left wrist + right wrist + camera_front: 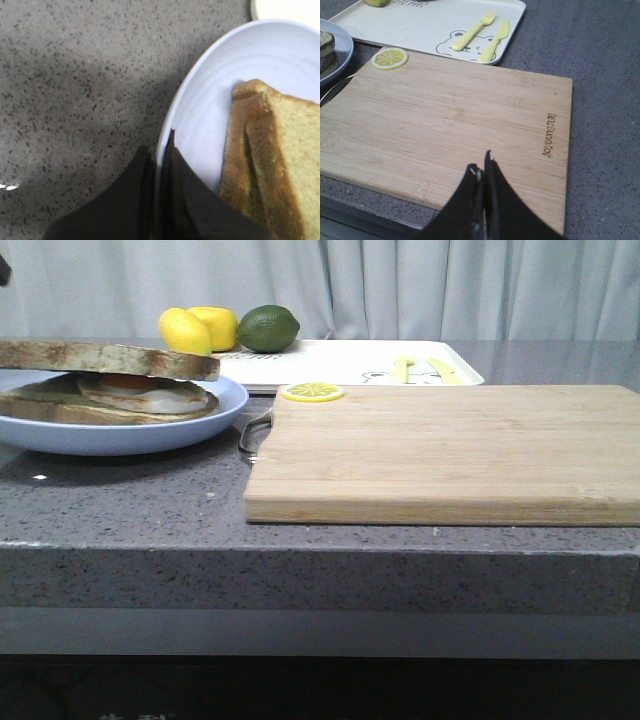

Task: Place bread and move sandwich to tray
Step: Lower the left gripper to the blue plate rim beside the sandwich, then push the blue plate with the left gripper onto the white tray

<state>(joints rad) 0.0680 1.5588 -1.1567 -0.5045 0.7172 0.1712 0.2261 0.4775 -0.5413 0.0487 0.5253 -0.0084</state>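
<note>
Left claw [159, 150]: fingers together, over the rim of the blue plate [120, 435]; they pinch the rim.

Blue plate: far left of the grey worktop [150, 500], just beside the cutting board. Carries the sandwich [130, 390], lower slice with fried egg and filling.

Bread [110, 360]: top slice lying flat over the egg, set toward the right. The left wrist view shows two browned crust edges stacked.

Lemons [198, 328] and lime [268, 328]: behind the plate, at the tray's left end.

Lemon slice [311, 392]: on the far left corner of the cutting board.

Cutting board [440, 455]: centre to right of the worktop, metal handle on its left edge, otherwise bare.

Tray [340, 362]: white, behind the board, holding a yellow fork [472, 31] and knife [494, 40].

Right claw [482, 170]: fingers together, holding nothing, hanging above the board's near edge.

Step judged: bread appears placed; moving the sandwich to the tray remains. Next move calls for keeping a firm hold on the plate and a carry rearward past the fruit and cutlery to a bare part of the tray, kept level so the top slice does not slide.
</note>
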